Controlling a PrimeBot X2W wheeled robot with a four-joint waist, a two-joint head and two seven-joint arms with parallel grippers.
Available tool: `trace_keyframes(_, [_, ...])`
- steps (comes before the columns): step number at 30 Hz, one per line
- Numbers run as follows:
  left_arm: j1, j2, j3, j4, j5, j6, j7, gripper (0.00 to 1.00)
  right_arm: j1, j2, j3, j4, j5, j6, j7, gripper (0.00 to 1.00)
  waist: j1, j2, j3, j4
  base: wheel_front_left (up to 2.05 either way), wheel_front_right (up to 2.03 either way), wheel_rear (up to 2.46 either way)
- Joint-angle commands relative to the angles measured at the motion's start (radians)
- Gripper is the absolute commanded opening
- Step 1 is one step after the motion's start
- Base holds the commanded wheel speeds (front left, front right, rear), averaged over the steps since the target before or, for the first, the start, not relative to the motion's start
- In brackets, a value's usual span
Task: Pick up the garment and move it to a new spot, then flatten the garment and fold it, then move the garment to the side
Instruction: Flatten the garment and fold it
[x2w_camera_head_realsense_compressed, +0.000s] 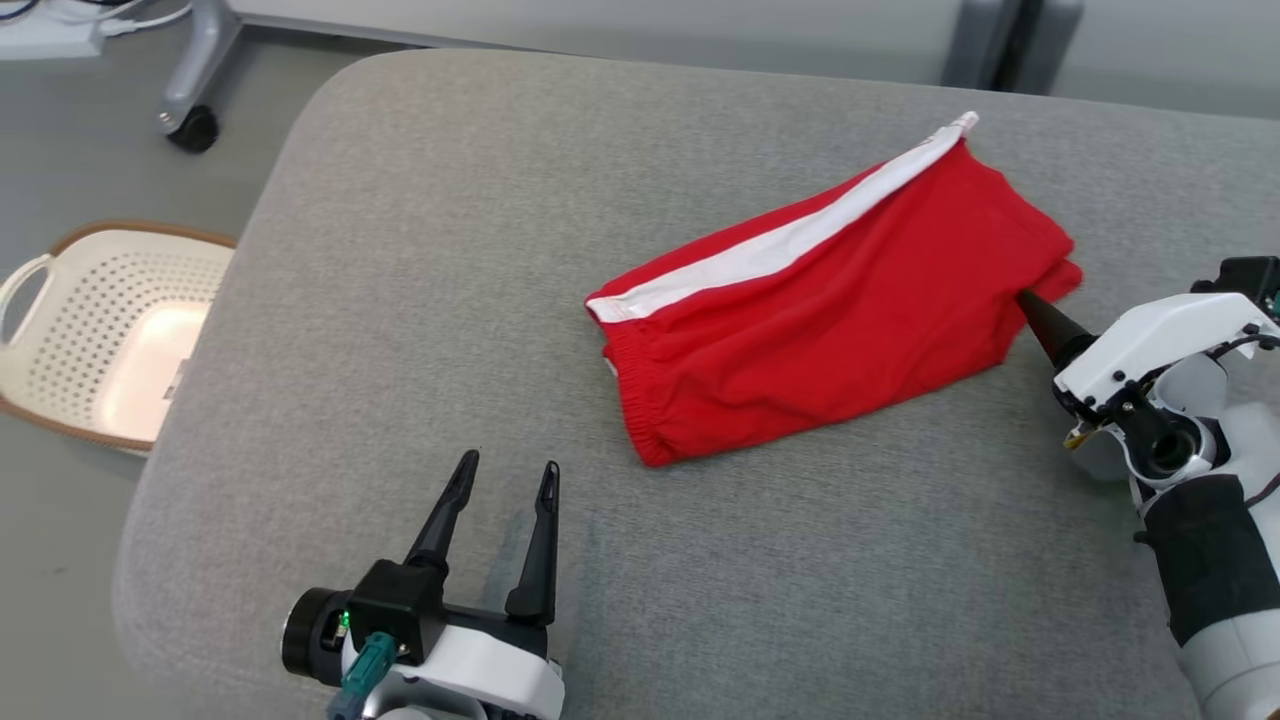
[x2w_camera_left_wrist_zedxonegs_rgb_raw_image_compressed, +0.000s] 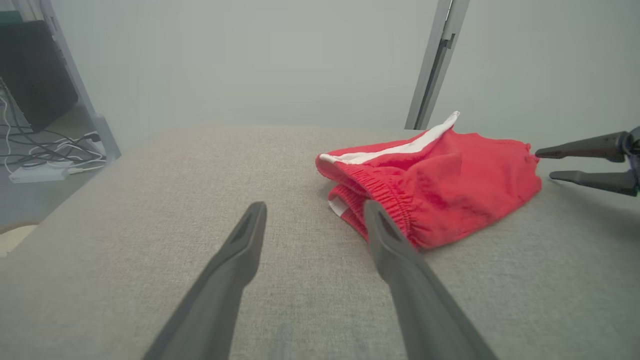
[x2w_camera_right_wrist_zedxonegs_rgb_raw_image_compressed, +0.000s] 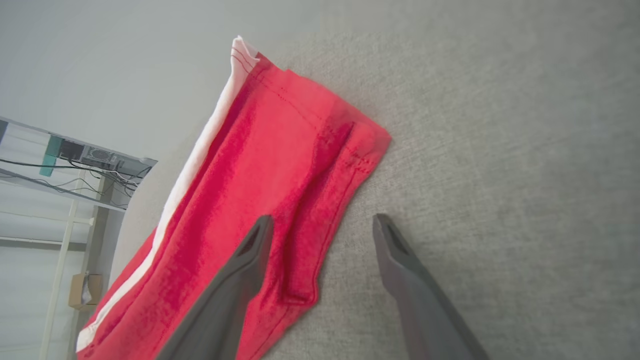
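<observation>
Right pincer, wide open and empty, meets the right end of the garment; left pincer, also open, sits farther, lower left.

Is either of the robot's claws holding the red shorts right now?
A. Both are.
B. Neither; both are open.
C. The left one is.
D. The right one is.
B: the left gripper stands open over the bare cushion, apart from the shorts, and the right gripper is open at the shorts' edge, pinching nothing.
</observation>
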Motion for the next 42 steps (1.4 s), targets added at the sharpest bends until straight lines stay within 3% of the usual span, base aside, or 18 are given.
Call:
trace_keyframes(1, [-0.013,0.002,-0.01,0.002,-0.009,0.005,-0.003,1.0,-0.039,-0.004,-0.022,0.054,-0.016,0.0,0.01,1.0,0.0,0.0,0.008,0.033,0.0,0.0,0.0])
trace_keyframes(18, [-0.024,0.003,-0.043,-0.007,-0.02,0.021,-0.003,1.0,-0.152,-0.055,-0.134,0.275,-0.054,-0.001,-0.084,1.0,0.0,0.0,0.038,0.098,0.0,0.0,0.0])
trace_keyframes(37, [-0.036,0.003,-0.029,-0.074,-0.017,0.038,-0.003,1.0,-0.206,-0.084,-0.174,0.309,-0.128,-0.001,-0.075,1.0,0.0,0.0,0.071,0.142,0.0,0.0,0.0])
trace_keyframes(38, [-0.035,0.003,-0.03,-0.075,-0.017,0.039,-0.003,1.0,-0.207,-0.085,-0.173,0.309,-0.135,-0.001,-0.072,0.56,0.0,0.0,0.071,0.143,0.0,0.0,0.0])
trace_keyframes(40, [-0.033,0.003,-0.032,-0.076,-0.016,0.043,-0.003,1.0,-0.205,-0.089,-0.174,0.309,-0.146,-0.001,-0.074,0.0,0.0,0.0,0.07,0.144,0.0,0.0,0.0])
trace_keyframes(42, [-0.032,0.003,-0.032,-0.076,-0.018,0.046,-0.003,1.0,-0.202,-0.089,-0.179,0.309,-0.154,-0.001,-0.074,0.0,0.0,0.0,0.069,0.144,0.0,0.0,0.0])
